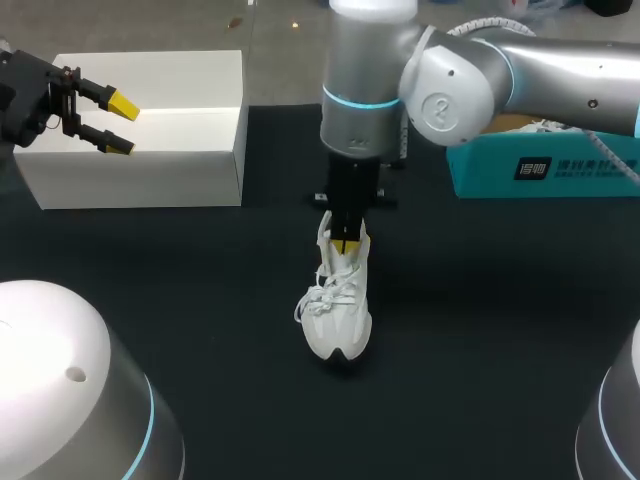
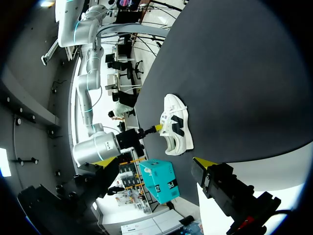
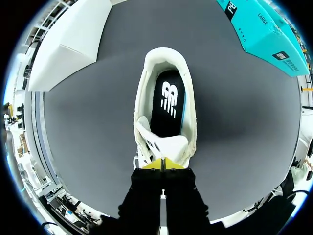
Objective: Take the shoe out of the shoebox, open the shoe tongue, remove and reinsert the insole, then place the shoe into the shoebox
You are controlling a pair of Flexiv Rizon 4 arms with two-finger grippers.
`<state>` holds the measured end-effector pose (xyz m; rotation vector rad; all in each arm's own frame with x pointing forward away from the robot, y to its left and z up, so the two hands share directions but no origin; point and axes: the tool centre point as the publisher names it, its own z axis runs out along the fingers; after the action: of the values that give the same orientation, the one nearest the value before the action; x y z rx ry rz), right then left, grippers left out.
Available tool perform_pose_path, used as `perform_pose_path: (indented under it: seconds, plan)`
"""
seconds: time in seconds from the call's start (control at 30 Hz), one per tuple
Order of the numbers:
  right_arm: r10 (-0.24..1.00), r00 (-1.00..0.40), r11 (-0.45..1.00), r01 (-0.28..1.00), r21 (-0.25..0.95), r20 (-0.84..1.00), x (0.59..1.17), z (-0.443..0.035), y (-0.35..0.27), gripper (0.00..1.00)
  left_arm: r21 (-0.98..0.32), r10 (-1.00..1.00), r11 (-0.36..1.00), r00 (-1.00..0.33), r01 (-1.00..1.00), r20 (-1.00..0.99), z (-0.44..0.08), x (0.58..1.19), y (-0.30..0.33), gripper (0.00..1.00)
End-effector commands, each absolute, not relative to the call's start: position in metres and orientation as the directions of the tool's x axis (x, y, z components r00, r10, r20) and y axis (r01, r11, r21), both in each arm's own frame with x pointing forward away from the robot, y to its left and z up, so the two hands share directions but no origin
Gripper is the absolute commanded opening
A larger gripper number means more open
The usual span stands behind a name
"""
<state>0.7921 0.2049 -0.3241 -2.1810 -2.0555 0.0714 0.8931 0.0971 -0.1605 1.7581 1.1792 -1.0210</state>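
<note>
Mid-table | right gripper [image 1: 348, 243] pointing down, pinching shoe [image 1: 338, 318] | left gripper [image 1: 118, 124] agape

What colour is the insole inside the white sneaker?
Black with a white logo: the white sneaker's insole, best in the right wrist view.

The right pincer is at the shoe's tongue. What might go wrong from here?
The right pincer seems shut on just the edge of the tongue, so the thin tongue may slip free. Nothing braces the shoe: the left pincer hangs open over the white shoebox, so pulling may drag or tip the shoe. The black insole lies flat inside, possibly hard to catch.
</note>
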Motion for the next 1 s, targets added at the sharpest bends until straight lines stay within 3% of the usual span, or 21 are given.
perform_pose_path:
  seconds: [0.03, 0.47, 0.8, 1.0]
  plan:
    - [0.997, 0.073, -0.068, 0.987, -0.148, 0.028, 0.802, -0.336, 0.209, 0.0, 0.161, 0.333, -0.275, 0.251, 0.948, -0.909, -0.16, 0.893, 0.098, 1.0]
    - [0.997, 0.061, -0.055, 0.99, -0.131, 0.044, 0.801, -0.328, 0.21, 0.0, 0.161, 0.333, -0.275, 0.251, 0.948, -0.909, -0.16, 0.893, 0.098, 1.0]
    - [0.999, 0.038, -0.036, 0.987, -0.16, 0.01, 0.806, -0.357, 0.21, 0.0, 0.161, 0.333, -0.275, 0.251, 0.948, -0.909, -0.16, 0.893, 0.098, 1.0]
    - [0.999, 0.03, -0.027, 0.995, -0.097, 0.023, 0.806, -0.332, 0.208, 0.0, 0.161, 0.333, -0.275, 0.251, 0.948, -0.909, -0.16, 0.893, 0.098, 1.0]
